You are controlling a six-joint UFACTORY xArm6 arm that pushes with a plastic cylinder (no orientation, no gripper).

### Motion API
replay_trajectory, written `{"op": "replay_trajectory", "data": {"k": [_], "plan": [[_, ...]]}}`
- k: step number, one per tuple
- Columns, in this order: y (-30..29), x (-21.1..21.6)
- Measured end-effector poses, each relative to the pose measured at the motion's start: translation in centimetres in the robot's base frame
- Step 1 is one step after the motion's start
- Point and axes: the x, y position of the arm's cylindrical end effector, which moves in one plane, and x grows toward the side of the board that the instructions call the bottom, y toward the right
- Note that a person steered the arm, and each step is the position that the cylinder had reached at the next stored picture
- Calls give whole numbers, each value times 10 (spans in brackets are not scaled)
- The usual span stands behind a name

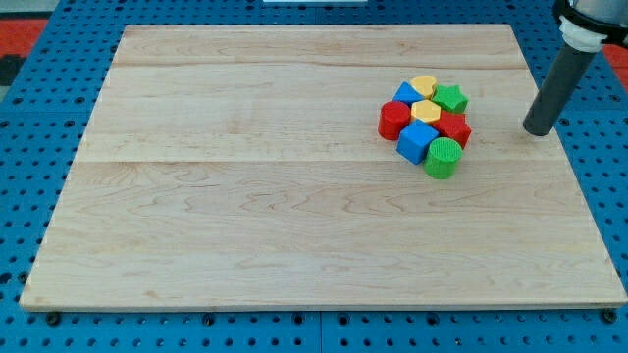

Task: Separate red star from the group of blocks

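A tight group of blocks sits on the wooden board [245,196] at the view's upper right. The red star [454,127] lies at the group's right side, touching the green star [451,98] above it, the yellow hexagon [426,111] to its left and the green cylinder [443,157] below it. A red cylinder [394,121] is at the group's left, a blue cube [417,142] at the lower middle, a yellow heart [424,86] at the top and a blue block [405,94] at the upper left. My tip [538,130] rests to the right of the group, apart from the red star.
The board lies on a blue perforated base [608,147]. The board's right edge runs just right of my tip.
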Motion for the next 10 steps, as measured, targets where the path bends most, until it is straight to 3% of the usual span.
{"op": "replay_trajectory", "data": {"k": [10], "plan": [[8, 4]]}}
